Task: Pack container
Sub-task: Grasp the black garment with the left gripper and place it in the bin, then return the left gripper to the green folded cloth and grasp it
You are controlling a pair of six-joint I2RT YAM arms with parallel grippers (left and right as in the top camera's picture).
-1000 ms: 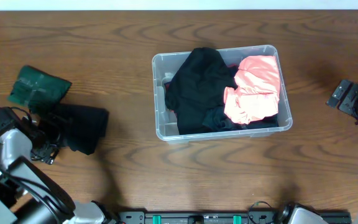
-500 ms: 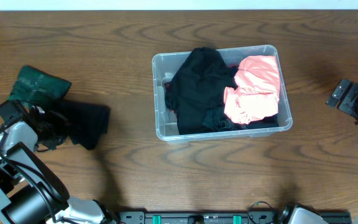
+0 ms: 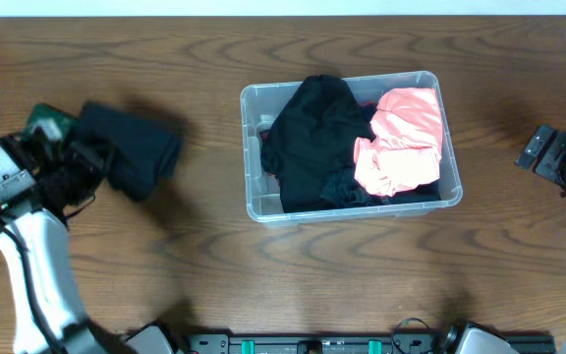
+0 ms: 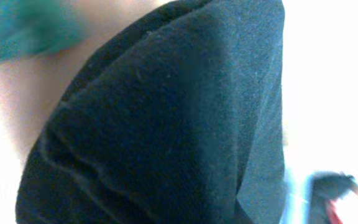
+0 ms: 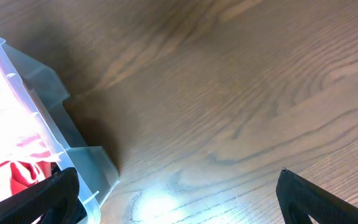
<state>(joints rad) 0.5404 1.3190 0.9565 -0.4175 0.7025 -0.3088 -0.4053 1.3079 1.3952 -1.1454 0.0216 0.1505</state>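
The clear container (image 3: 448,202) stands mid-table with a black garment (image 3: 312,138) and a pink garment (image 3: 401,138) inside. At the far left my left gripper (image 3: 90,159) is shut on a dark folded garment (image 3: 138,147), which hangs above the wood and casts a shadow. That dark cloth (image 4: 166,124) fills the left wrist view and hides the fingers. My right gripper (image 3: 558,157) stays at the right edge, open and empty; its fingertips (image 5: 42,199) frame bare wood beside the container's corner (image 5: 48,124).
A green folded garment (image 3: 47,118) lies at the far left, mostly covered by my left arm and the dark cloth; it shows as a green blur (image 4: 23,25) in the left wrist view. Brown wood surrounds the container.
My left gripper closed on the dark garment and raised it off the table, carrying it toward the far side over the green garment. The right arm has stayed still.
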